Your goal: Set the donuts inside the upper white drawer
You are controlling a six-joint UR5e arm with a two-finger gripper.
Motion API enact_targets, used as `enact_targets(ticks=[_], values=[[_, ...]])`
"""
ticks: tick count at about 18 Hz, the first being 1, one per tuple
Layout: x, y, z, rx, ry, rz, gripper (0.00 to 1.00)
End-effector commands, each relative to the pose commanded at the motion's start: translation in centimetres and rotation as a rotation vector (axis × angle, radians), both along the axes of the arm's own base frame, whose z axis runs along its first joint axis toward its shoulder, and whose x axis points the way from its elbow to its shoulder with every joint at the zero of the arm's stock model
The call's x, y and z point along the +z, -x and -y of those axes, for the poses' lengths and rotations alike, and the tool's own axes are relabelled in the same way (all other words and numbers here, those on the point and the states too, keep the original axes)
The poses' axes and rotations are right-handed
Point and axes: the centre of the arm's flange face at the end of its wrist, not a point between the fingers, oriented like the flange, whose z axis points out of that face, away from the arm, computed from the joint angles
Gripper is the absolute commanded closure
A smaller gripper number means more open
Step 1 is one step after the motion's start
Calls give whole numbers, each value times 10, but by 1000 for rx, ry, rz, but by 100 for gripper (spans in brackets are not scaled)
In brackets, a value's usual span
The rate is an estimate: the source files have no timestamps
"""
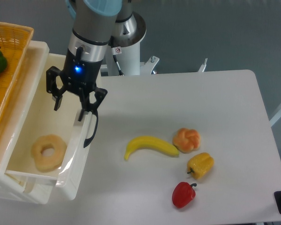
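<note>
Lying flat, tan ring donut [48, 153]

White surface [225, 93] in view, and on it a yellow banana [150, 146] at centre, its right tip just beside the lobed donut [187, 139]. Below the donut sits a yellow pepper [200, 165], with a red pepper [184, 194] nearer the front edge. The white drawer [70, 173] stands at the left.
</note>
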Motion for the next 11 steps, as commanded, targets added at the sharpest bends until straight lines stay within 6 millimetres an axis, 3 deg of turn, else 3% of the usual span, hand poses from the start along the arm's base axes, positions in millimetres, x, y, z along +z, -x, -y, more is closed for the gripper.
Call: enact_targets(ticks=[4,6,11], values=[[-3,27,8,45,-2,-3,5],[-13,42,6,60,-3,-4,1],[-32,78,11,7,7,-60,0]])
